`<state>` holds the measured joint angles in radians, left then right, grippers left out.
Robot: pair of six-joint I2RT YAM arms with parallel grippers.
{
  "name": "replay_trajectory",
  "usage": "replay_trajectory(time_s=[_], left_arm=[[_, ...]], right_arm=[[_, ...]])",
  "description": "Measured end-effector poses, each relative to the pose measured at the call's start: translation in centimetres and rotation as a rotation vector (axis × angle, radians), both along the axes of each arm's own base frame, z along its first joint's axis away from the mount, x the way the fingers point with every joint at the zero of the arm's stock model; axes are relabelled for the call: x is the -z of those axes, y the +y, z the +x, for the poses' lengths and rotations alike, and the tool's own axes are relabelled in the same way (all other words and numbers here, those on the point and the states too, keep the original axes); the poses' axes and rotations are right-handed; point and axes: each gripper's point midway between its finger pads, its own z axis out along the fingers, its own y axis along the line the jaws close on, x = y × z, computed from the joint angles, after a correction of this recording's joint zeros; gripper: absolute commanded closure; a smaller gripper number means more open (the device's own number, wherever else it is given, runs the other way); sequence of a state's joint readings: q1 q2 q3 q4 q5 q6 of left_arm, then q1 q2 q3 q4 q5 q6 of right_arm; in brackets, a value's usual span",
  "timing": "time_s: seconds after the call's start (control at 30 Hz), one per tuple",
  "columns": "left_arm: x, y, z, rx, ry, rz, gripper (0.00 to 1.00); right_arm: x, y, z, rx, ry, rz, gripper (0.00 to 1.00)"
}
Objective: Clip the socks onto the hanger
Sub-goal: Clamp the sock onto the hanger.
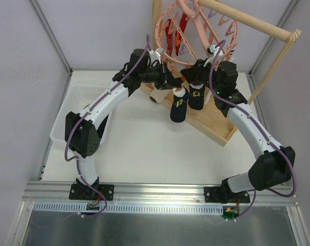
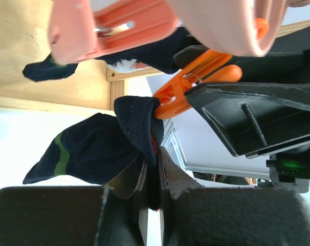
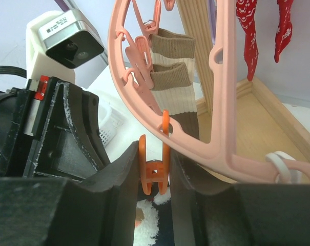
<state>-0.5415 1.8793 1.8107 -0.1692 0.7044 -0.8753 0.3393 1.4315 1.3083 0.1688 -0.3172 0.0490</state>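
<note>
The pink ring hanger [image 1: 158, 36] hangs from the wooden rod at the back. Two dark socks with yellow marks [image 1: 178, 108] [image 1: 197, 98] hang below it. My left gripper [image 1: 173, 84] is shut on the cuff of one dark navy sock [image 2: 93, 148], pinched between its pads [image 2: 156, 174]. That cuff's edge meets the tip of an orange clip [image 2: 195, 82]. My right gripper [image 1: 197, 72] is shut on this orange clip [image 3: 155, 171], squeezing its handles under the hanger's rim [image 3: 216, 148]. A pink clip [image 2: 114, 25] holds another dark sock [image 2: 155, 51].
A brown-and-white striped sock [image 3: 175, 87] and red socks [image 3: 247, 31] hang on the hanger. The wooden stand's tray [image 1: 216, 125] lies beneath, and its rod [image 1: 252, 23] crosses above. A white basket [image 1: 67, 113] stands at the table's left.
</note>
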Motion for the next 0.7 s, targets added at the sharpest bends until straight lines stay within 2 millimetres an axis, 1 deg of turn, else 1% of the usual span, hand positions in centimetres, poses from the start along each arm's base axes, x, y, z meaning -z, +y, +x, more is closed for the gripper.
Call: replay_trajectory(time_s=[0.23, 0.3, 0.5, 0.7], left_arm=[[0.7, -0.2, 0.2, 0.001, 0.020, 0.005, 1.00], [0.4, -0.2, 0.3, 0.000, 0.016, 0.000, 1.00], [-1.8, -0.5, 0.2, 0.016, -0.015, -0.043, 1.00], [-2.1, -0.6, 0.1, 0.024, -0.013, -0.055, 1.00]], right_arm=[[0.0, 0.0, 0.1, 0.005, -0.003, -0.001, 0.99], [-0.1, 0.1, 0.0, 0.003, -0.004, -0.001, 0.99], [-0.1, 0.2, 0.0, 0.007, -0.010, -0.004, 0.99], [-0.1, 0.3, 0.1, 0.018, -0.017, -0.014, 0.99]])
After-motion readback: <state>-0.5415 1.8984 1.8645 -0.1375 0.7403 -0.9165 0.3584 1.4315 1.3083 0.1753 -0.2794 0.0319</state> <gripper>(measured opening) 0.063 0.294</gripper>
